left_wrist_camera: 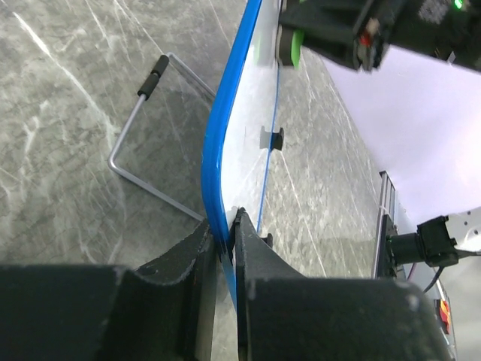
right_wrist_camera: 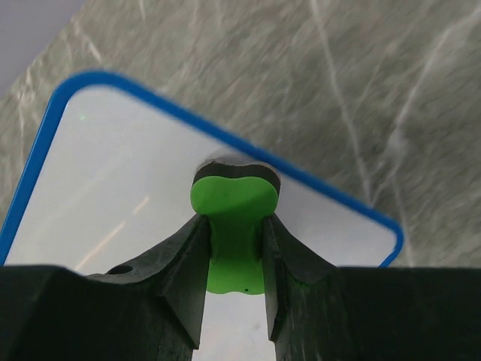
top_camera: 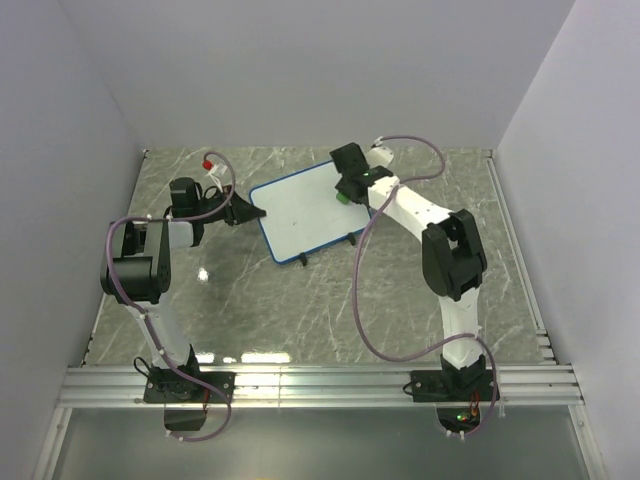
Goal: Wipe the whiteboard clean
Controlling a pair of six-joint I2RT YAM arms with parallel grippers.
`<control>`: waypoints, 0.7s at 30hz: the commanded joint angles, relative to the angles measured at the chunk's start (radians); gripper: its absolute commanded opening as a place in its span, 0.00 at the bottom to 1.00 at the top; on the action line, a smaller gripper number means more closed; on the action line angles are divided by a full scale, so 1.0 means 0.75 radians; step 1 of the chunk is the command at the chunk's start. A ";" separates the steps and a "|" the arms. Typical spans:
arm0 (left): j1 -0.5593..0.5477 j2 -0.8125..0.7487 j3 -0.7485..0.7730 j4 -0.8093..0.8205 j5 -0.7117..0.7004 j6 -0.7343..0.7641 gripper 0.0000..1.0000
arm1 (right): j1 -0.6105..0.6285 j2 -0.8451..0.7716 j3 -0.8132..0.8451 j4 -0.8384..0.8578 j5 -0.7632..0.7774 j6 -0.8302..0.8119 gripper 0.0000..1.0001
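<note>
The whiteboard [top_camera: 305,215], white with a thin blue frame and black feet, stands tilted at mid-table. Its face shows no writing. My left gripper [top_camera: 252,212] is shut on the board's left edge; in the left wrist view the blue frame [left_wrist_camera: 214,162] runs between my fingers [left_wrist_camera: 225,244]. My right gripper [top_camera: 345,192] is shut on a small green eraser [right_wrist_camera: 234,218] and presses it against the board face [right_wrist_camera: 120,173] near the middle of its right edge. The eraser also shows green in the top view [top_camera: 342,198] and in the left wrist view [left_wrist_camera: 295,47].
The red end of my left arm's cable shows at the back left of the marble table [top_camera: 250,310]. The board's wire stand [left_wrist_camera: 143,143] sticks out behind it. White walls enclose three sides. An aluminium rail [top_camera: 320,380] runs along the near edge.
</note>
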 commanded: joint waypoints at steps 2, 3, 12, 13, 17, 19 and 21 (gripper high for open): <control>-0.024 0.029 0.000 -0.090 -0.056 0.116 0.00 | -0.042 0.041 0.027 0.021 0.104 -0.057 0.00; -0.021 0.029 -0.002 -0.090 -0.056 0.114 0.00 | -0.044 0.041 0.023 0.023 0.100 -0.053 0.00; -0.021 0.033 0.002 -0.100 -0.058 0.116 0.00 | -0.036 -0.030 -0.153 0.039 0.043 0.069 0.00; -0.021 0.033 0.002 -0.098 -0.060 0.116 0.00 | -0.034 -0.055 -0.212 0.051 0.041 0.084 0.00; -0.021 0.031 0.002 -0.098 -0.064 0.114 0.00 | -0.028 -0.110 -0.331 0.101 0.045 0.139 0.00; -0.024 0.033 0.006 -0.104 -0.064 0.116 0.00 | -0.030 -0.121 -0.358 0.109 0.043 0.139 0.00; -0.021 0.035 0.004 -0.104 -0.064 0.116 0.00 | -0.030 -0.117 -0.352 0.127 0.033 0.119 0.00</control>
